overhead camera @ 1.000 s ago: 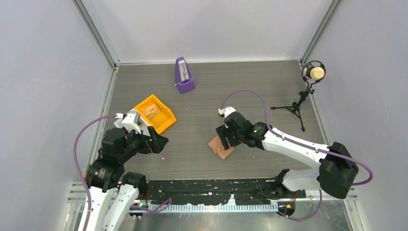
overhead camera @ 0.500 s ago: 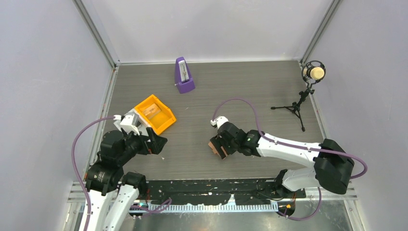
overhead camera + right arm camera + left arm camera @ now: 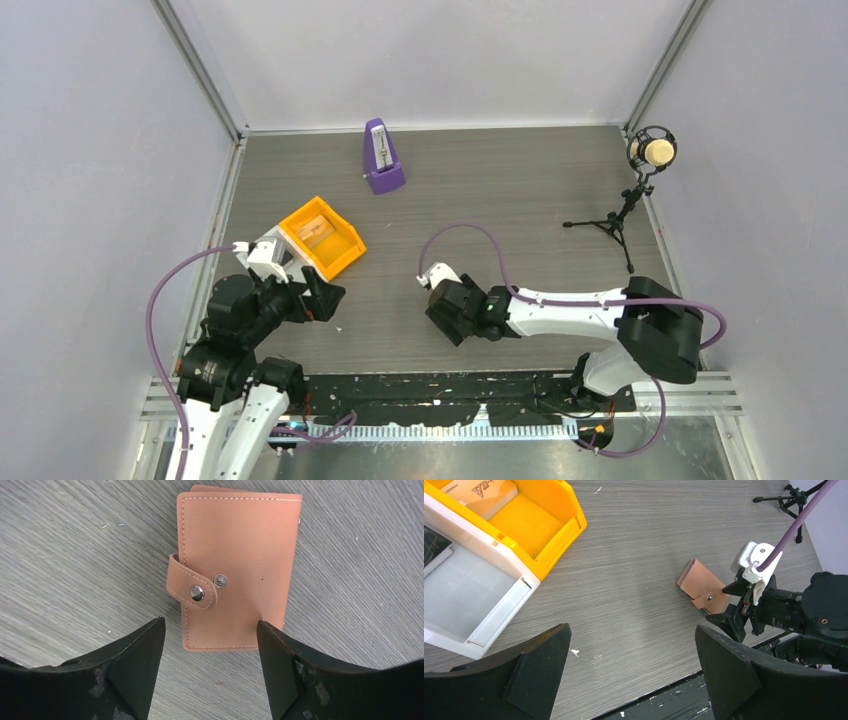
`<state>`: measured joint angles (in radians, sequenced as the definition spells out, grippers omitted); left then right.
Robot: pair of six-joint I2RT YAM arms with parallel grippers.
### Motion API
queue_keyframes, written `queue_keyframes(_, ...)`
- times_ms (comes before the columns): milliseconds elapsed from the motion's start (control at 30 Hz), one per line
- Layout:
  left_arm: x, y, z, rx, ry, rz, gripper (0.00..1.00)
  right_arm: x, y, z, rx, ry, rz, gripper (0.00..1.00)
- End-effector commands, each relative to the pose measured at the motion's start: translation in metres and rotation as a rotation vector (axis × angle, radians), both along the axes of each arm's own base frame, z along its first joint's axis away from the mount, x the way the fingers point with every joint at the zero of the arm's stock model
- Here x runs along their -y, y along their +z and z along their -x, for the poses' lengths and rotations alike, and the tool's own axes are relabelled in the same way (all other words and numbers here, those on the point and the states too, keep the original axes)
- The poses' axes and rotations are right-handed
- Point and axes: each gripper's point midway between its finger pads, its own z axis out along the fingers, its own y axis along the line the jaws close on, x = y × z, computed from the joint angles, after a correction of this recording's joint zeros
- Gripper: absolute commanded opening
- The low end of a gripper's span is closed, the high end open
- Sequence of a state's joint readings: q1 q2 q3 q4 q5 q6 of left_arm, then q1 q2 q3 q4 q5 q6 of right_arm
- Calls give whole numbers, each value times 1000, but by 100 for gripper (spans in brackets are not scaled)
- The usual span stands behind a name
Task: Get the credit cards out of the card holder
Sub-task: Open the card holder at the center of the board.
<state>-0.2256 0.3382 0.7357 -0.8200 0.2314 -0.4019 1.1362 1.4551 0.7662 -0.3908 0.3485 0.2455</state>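
The card holder [image 3: 235, 565] is a salmon-tan wallet lying closed and flat on the grey table, its snap tab [image 3: 192, 587] folded over the cover. The left wrist view also catches the card holder [image 3: 701, 582]. From above it is hidden under my right gripper [image 3: 443, 312]. My right gripper [image 3: 209, 622] hovers open just over the holder's near edge, one finger on each side, gripping nothing. The credit cards are hidden. My left gripper [image 3: 632, 629] stands wide open and empty over bare table, well left of the holder, beside the orange bin.
An orange bin [image 3: 322, 236] with a tan box inside sits at the left, with a white case [image 3: 469, 590] next to it. A purple metronome [image 3: 383, 157] stands at the back. A microphone on a tripod [image 3: 650, 152] stands at back right. The table's front edge [image 3: 664, 692] is close.
My right gripper has moved lower and come over the card holder, covering it from above. The left arm has barely moved.
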Motion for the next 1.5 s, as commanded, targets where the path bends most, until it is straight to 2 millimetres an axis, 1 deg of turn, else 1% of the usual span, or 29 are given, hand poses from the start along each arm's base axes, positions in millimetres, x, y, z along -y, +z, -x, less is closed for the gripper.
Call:
queue_keyframes(0,-3,5,-5,42,7,-14,99,-5,11,-13,88,-55,11,72)
queue_keyframes(33,-3,5,-5,42,9,-15,99,-3,10,-13,93,-61,14,71)
queue_keyframes(100,-4,4,-5,42,13,-16,99,-3,11,-14,100,-71,4,61)
queue_keyframes(133,-3,5,-5,43,13,-15,99,-3,13,-15,105,-78,-10,52)
queue_keyframes(167,-3,4,-5,40,13,-16,99,-3,13,-14,106,-80,-13,48)
queue_keyframes(200,-4,4,-5,38,15,-16,99,-4,16,-14,111,-85,-31,41)
queue_keyframes(233,-4,3,-5,36,15,-16,99,-4,19,-14,116,-90,-45,37)
queue_keyframes(267,-4,3,-6,35,17,-16,99,-5,22,-15,119,-95,-60,30)
queue_keyframes(300,-4,3,-6,34,17,-16,99,-5,25,-15,124,-98,-74,27)
queue_keyframes(333,-4,3,-6,33,17,-16,99,-5,27,-15,126,-102,-86,21)
queue_keyframes(367,-4,3,-6,34,18,-16,99,-6,31,-15,131,-104,-106,18)
queue_keyframes(433,-4,3,-6,35,20,-17,99,-8,37,-14,136,-109,-139,7)
queue_keyframes(533,-4,3,-6,33,20,-14,99,-14,45,-12,128,-106,-194,5)
queue_keyframes(633,-4,3,-6,26,23,-10,99,-19,54,-12,128,-111,-241,5)
queue_keyframes(800,1,4,-7,-18,10,8,96,-21,60,-13,136,-110,-258,5)
queue_keyframes(867,4,3,-7,-40,-9,9,96,-19,54,-12,134,-90,-230,23)
queue_keyframes(900,5,1,-7,-48,-14,5,96,-17,51,-12,138,-73,-209,39)
queue_keyframes(967,5,-3,-7,-56,-16,-3,96,-13,44,-12,142,-43,-174,53)
queue_keyframes(1100,4,-5,-7,-33,-12,0,97,-11,31,-11,137,-6,-118,64)
queue_keyframes(1133,3,-4,-7,-23,-9,3,97,-11,27,-11,132,-4,-103,66)
queue_keyframes(1233,2,-3,-7,-8,-1,5,98,-11,21,-14,131,-15,-79,67)
queue_keyframes(1467,2,-3,-6,-7,-1,1,98,-5,7,-19,135,-38,10,66)
